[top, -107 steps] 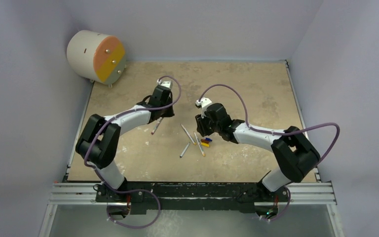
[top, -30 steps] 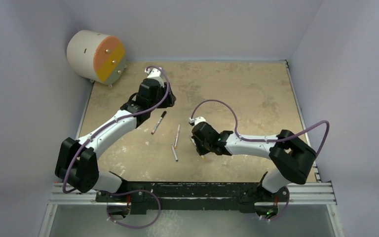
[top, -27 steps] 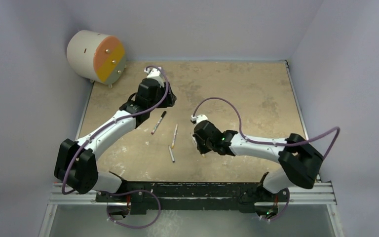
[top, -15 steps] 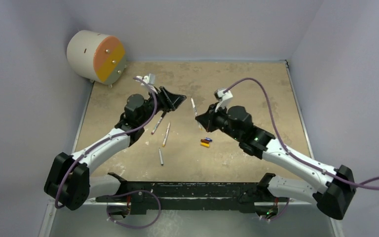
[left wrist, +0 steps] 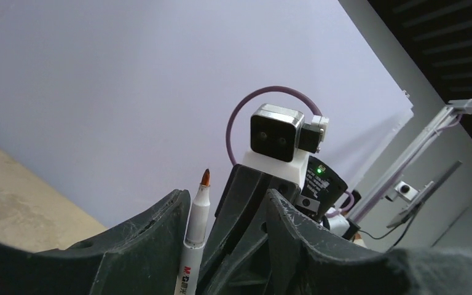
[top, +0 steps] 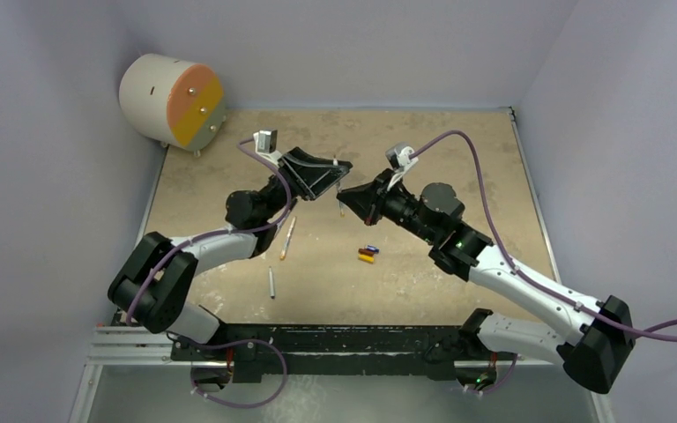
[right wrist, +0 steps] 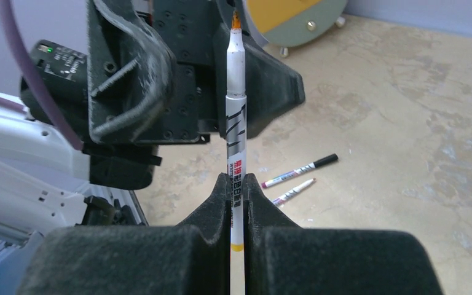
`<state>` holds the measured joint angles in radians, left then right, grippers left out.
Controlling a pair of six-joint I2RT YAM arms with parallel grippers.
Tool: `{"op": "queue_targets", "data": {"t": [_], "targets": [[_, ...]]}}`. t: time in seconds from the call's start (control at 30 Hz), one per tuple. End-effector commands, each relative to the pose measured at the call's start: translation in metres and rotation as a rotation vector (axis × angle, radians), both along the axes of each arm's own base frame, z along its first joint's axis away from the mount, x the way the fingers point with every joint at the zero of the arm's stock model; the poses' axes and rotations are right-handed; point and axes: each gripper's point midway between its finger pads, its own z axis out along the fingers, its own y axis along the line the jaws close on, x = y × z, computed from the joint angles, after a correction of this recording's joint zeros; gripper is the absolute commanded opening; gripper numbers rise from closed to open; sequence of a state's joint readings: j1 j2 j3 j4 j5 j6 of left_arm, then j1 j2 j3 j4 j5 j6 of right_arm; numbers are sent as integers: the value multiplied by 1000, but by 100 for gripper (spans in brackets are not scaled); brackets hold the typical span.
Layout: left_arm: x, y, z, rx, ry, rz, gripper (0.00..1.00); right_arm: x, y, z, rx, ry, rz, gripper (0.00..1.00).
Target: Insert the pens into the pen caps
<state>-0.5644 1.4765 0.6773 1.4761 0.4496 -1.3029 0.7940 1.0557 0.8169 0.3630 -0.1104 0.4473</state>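
Through the left wrist camera, the red-tipped pen [left wrist: 195, 236] runs off the bottom edge between the fingers of the left gripper [left wrist: 224, 196], so I can't see what holds it there. In the right wrist camera, the orange-tipped pen [right wrist: 236, 129] ends in view just below the pinch of the right gripper [right wrist: 236, 179]. The drum [right wrist: 295, 12] is cut by the top edge and partly behind the left gripper. From above, I can count three pen caps [top: 368, 254].
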Motion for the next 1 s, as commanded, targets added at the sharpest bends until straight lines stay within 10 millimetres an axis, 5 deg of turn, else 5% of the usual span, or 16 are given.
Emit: {"op": "queue_targets", "data": {"t": [0.0,0.13,0.27,0.37,0.5,0.7,0.97], "targets": [[-56,-1,41,-95,-216,-170,47,-3,3,57,101,-139,27,0],[-59,-7,35,-78,-215,-186,42,-1,-1,73,121,-176,6,0],[-59,-7,33,-73,-210,-178,24,1,-6,83,141,-201,-22,0],[-57,-9,34,-56,-210,-168,0,1,-9,82,147,-201,-33,0],[-55,-13,37,-17,-227,-167,0,-4,-10,80,139,-195,-16,2],[-37,-15,35,96,-258,-108,0,-22,-25,99,142,-224,-3,50],[-56,-19,60,58,-367,-211,0,-14,-54,151,114,-309,-144,59]]}}
